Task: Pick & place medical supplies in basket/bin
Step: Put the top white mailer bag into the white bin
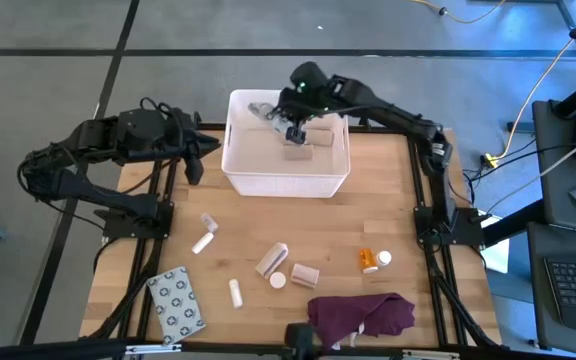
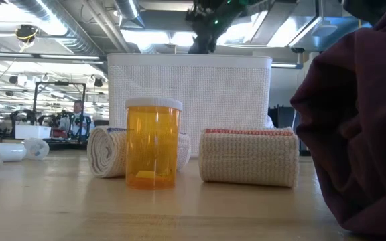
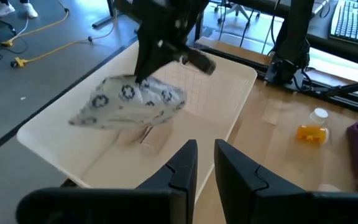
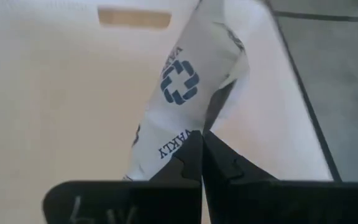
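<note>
Packet (image 3: pixel 129 102) dangles over tub (image 3: pixel 229 93), roll (image 3: pixel 151 137) inside.

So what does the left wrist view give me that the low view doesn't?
Only the left wrist view: the right gripper pinching a patterned packet above the inside of the white tub, and a beige roll on its floor. Only the low view: two bandage rolls on the table before the tub. Both: the tub, orange pill bottle and purple cloth.
</note>
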Tool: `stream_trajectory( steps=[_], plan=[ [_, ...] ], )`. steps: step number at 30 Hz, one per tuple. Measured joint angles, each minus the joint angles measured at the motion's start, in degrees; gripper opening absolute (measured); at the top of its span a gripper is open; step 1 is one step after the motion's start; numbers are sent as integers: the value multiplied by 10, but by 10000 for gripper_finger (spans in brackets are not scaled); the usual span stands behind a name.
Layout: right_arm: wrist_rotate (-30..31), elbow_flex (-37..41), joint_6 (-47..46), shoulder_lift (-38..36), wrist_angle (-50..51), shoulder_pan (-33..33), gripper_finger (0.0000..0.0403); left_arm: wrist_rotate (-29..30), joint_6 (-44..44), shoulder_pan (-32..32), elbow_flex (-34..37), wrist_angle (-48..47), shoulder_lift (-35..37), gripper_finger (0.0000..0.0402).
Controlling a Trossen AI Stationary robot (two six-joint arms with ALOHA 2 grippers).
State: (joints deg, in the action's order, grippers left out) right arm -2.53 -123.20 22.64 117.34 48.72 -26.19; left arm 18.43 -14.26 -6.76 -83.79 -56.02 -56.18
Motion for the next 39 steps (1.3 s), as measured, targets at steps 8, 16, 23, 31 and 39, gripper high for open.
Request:
stream_trajectory(
  steps=[8,16,23,31,39],
  plan=[
    [65,-1,60,77,-14,10,0,0,-12,0,0,-22,0,48],
    [129,-1,47,128,-23,12,0,0,-15,0,0,-34,0,50],
    [98,-1,31,162,-27,32,0,0,-15,0,0,-45,0,49],
    [72,1,32,196,-49,49,4,0,-17,0,0,-45,0,50],
    [84,0,33,193,-57,48,55,0,-32,0,0,-47,-1,62]
  ],
)
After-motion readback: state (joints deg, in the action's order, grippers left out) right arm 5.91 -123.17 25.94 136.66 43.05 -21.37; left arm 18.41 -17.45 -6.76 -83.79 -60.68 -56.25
